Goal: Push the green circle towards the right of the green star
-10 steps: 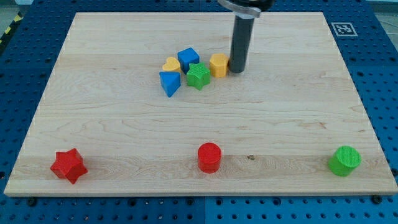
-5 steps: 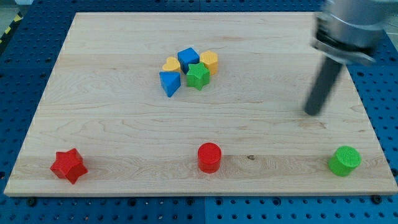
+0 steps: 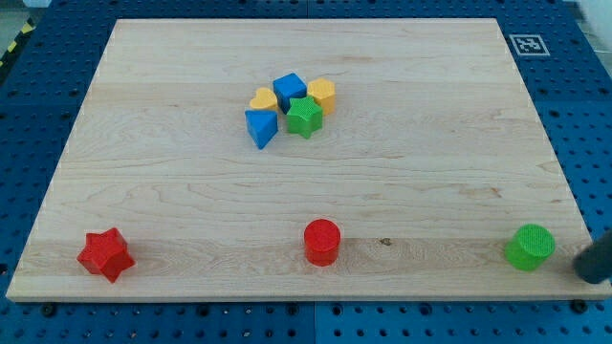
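Now my tip (image 3: 590,275) sits off the worktop (image 3: 402,191), just right of the green circle (image 3: 530,247), far from the green star (image 3: 304,118); no fingers exist to judge.

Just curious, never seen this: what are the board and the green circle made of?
The board looks like pale, matte wood, going by its grain lines and plank seams. The green circle seems to be matte plastic, possibly 3D-printed: fine ridges show on it.

No readable words, numbers or brand names are showing anywhere. One sign only: a black-and-white square fiducial marker (image 3: 528,44) is sitting on the blue surface, just outside the wooden board's corner toward the view's top right.
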`<state>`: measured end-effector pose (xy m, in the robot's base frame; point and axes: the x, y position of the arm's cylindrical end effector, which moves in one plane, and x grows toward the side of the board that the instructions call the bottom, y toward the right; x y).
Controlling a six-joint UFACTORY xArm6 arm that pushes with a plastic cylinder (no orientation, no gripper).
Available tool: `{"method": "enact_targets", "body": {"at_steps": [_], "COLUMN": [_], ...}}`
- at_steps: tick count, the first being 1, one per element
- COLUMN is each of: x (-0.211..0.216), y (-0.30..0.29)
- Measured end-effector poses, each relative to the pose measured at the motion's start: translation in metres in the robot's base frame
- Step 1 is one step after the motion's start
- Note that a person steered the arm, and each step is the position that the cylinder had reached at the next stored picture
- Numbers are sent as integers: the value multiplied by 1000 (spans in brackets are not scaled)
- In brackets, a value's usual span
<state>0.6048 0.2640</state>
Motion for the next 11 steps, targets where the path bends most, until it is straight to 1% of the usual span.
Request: {"method": "enact_targets", "body": {"at_steps": [3,4,6,7,8,9,10,11], "x": [-46,-46,-95,-92,-96,-96,-90,-93], "y": [-102,-118,-182,-185,-211,-225,-224,-250]}}
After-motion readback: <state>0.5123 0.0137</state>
